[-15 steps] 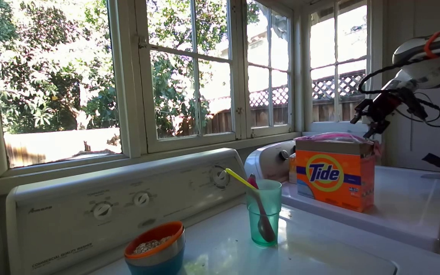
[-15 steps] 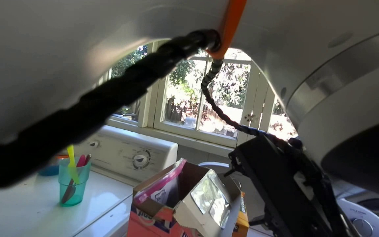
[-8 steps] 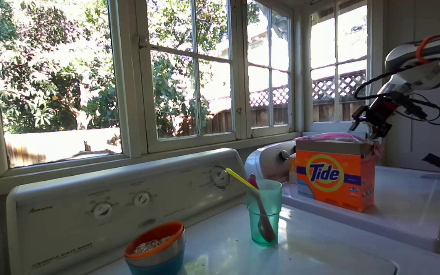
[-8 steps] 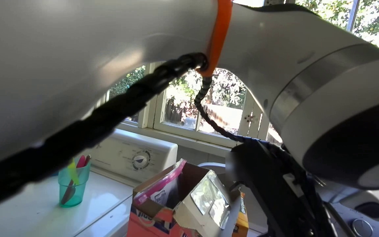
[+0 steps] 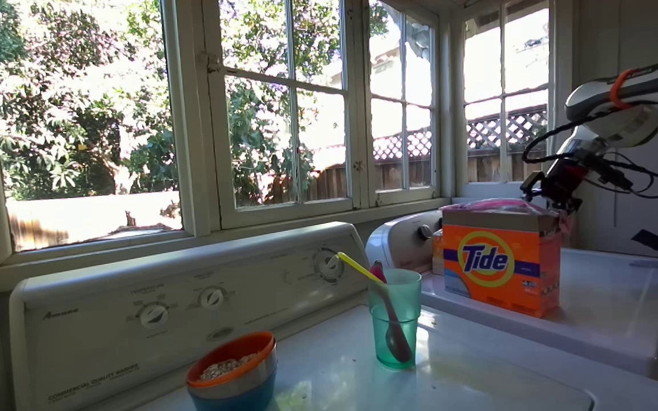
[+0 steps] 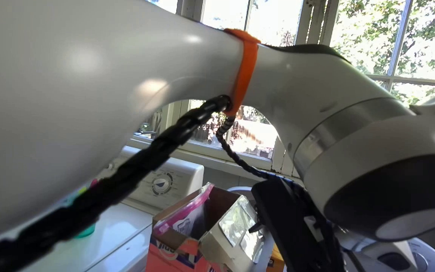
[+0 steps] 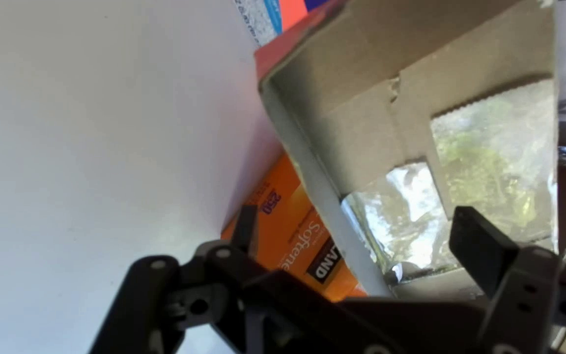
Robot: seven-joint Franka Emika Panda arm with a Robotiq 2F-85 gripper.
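There are two boxes (image 5: 497,268), one green cup (image 5: 408,317), three dials (image 5: 212,297) on one washer panel (image 5: 275,288).

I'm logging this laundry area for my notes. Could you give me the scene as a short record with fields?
Main box: Tide box, standing on a white appliance, lid open
Inside it: pink-edged plastic bag
Gripper: open, over the lid; contact unclear
Beside the Tide box: orange Softrene box
On the washer: green tumbler with utensils; orange-rimmed bowl of flakes

The box lid (image 7: 415,142) obstructs the gripper (image 7: 355,221), with room over the white appliance (image 7: 116,132).
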